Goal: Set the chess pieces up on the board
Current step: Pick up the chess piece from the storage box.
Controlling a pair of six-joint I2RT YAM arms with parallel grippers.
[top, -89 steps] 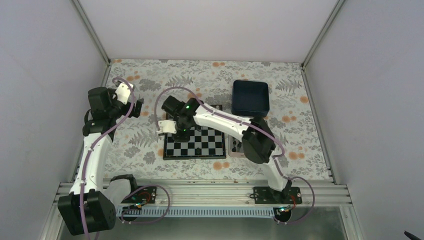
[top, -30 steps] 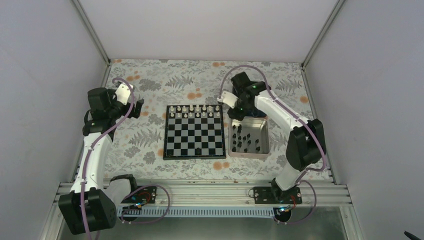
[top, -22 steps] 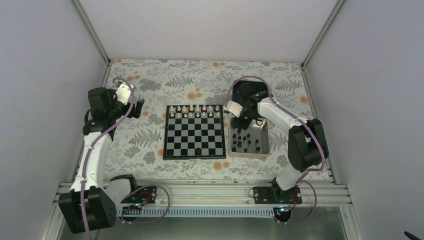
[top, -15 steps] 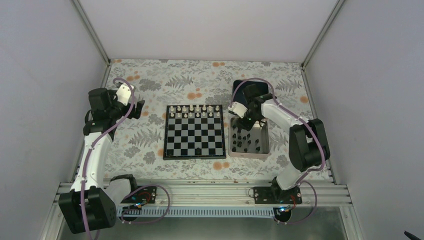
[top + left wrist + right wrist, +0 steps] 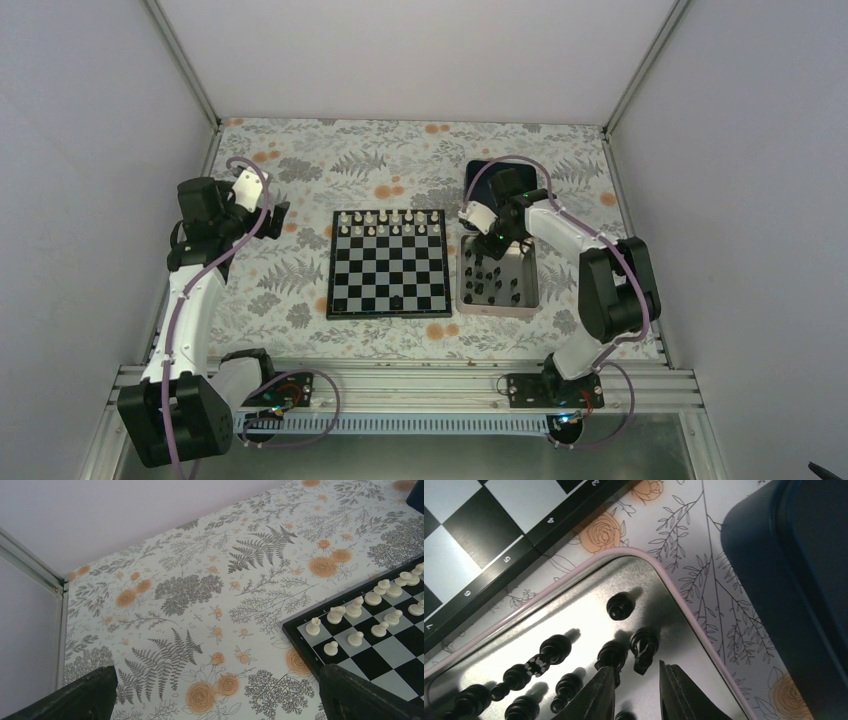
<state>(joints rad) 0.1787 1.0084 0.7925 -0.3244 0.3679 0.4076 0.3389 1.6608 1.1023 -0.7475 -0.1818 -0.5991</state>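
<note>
Right gripper [image 5: 634,675] is down inside the silver tray [image 5: 584,615], at the far corner of it. Its two fingers [image 5: 596,695] have only a small gap between them. A dark bit shows low in that gap, and I cannot tell if it is held or not. Just past the tips stands one of the black chess pieces [image 5: 644,647], and more of them stand around it in the tray. The dark blue tray [image 5: 804,555] is close by on the far side.

The board [image 5: 390,270] lies just beside the silver tray, on its left. White pieces [image 5: 388,225] fill two rows at the far end of the board. Two black pieces stand near the close edge of the board.

Left gripper [image 5: 220,692] is up in the air, well left of the board, with its fingers wide apart and nothing in them. Under it is the flowery table cloth [image 5: 175,605]
</note>
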